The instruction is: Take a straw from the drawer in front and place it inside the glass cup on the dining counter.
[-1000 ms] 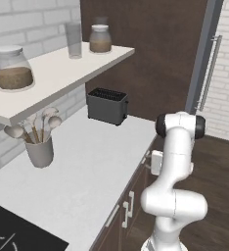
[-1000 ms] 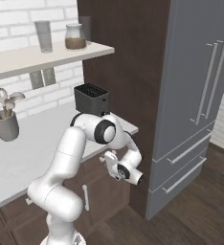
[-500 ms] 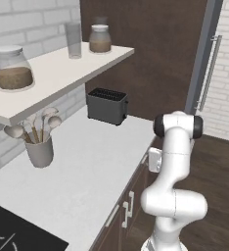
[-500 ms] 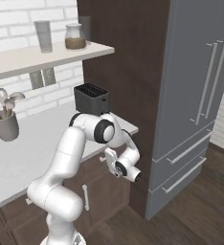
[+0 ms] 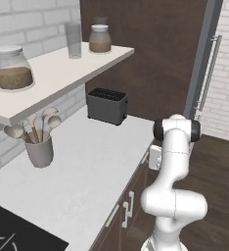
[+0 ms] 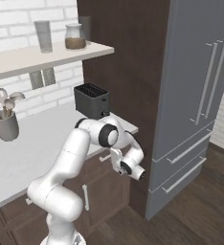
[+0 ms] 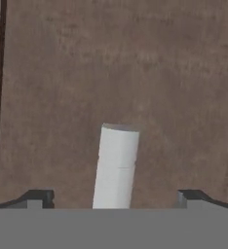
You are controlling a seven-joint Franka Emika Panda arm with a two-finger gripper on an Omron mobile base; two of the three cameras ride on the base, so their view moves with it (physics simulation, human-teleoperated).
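The drawer [image 7: 135, 73] is a dark brown wooden front that the hand faces at very close range. Its slim pale bar handle [image 7: 117, 165] stands between my two dark fingertips [image 7: 38, 197], with a clear gap on either side. My gripper [image 7: 115, 197] is open and holds nothing. In the right base view the gripper [image 6: 114, 161] sits against the drawer front just under the white worktop edge. From the left base view the hand [image 5: 154, 157] is pressed close to the same cabinet face. The straw, the glass cup and the dining counter are out of view.
A black toaster [image 5: 106, 105] and a grey utensil pot [image 5: 39, 151] stand on the white worktop [image 5: 97, 162]. A shelf [image 5: 62, 68] carries two lidded jars and a tall grey tumbler. A grey fridge [image 6: 195, 95] stands to the right, and a black hob [image 5: 13, 235] lies at the near left.
The arm has edged slightly closer to the cabinet front. The jaws have stayed open.
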